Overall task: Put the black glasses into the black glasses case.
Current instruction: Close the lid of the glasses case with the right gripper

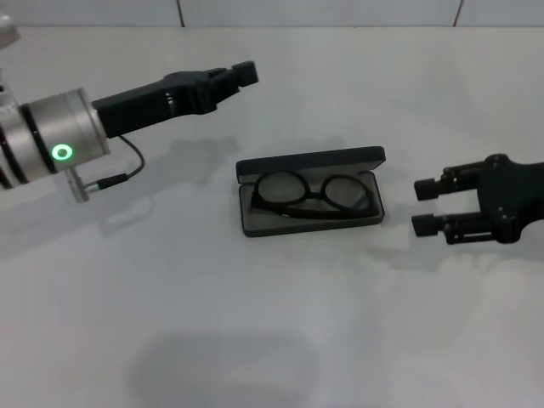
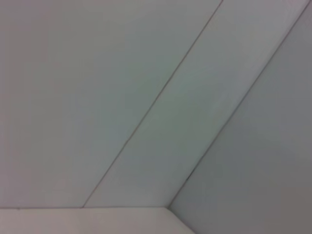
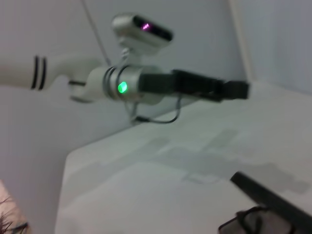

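The black glasses case [image 1: 310, 161] lies open in the middle of the table, its lid standing up at the back. The black glasses [image 1: 313, 197] lie folded inside on the grey lining. My right gripper [image 1: 425, 206] is open and empty, just to the right of the case and pointing at it. My left gripper [image 1: 242, 75] is raised above the table, behind and to the left of the case, with its fingers together and empty. The right wrist view shows a corner of the case [image 3: 273, 197], part of the glasses [image 3: 246, 222] and the left gripper [image 3: 236, 90] farther off.
The white table [image 1: 272, 340] ends at a tiled wall [image 1: 323, 10] at the back. A thin cable [image 1: 127, 166] hangs from the left arm. The left wrist view shows the wall [image 2: 146, 97] and a strip of the table.
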`<state>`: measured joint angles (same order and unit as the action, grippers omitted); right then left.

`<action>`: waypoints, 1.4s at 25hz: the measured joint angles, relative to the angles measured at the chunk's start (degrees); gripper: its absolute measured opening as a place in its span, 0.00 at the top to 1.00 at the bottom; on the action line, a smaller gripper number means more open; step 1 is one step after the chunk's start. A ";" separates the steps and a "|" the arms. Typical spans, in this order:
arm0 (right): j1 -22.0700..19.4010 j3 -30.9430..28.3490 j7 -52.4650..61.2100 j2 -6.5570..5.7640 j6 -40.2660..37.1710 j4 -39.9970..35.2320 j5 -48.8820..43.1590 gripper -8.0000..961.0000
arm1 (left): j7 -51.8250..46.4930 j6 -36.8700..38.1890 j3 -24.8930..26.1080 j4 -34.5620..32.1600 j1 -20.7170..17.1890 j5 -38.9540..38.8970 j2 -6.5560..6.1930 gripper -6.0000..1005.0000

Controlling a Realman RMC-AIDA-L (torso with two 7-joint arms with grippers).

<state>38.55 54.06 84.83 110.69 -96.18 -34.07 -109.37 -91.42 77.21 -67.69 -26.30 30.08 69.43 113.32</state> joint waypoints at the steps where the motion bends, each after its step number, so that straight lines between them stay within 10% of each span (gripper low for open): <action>1: 0.15 0.08 0.01 0.05 -0.18 0.09 -0.37 0.40 | 0.00 -0.38 0.04 0.60 0.62 0.40 0.05 0.97; 35: 0.84 4.62 5.95 1.28 4.51 -0.03 -3.79 0.41 | -11.64 -10.93 -0.20 2.05 0.57 16.73 -0.87 0.97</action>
<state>39.38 58.68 90.79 111.97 -91.67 -34.10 -113.16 -103.06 66.28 -67.89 -24.25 30.65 86.16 112.46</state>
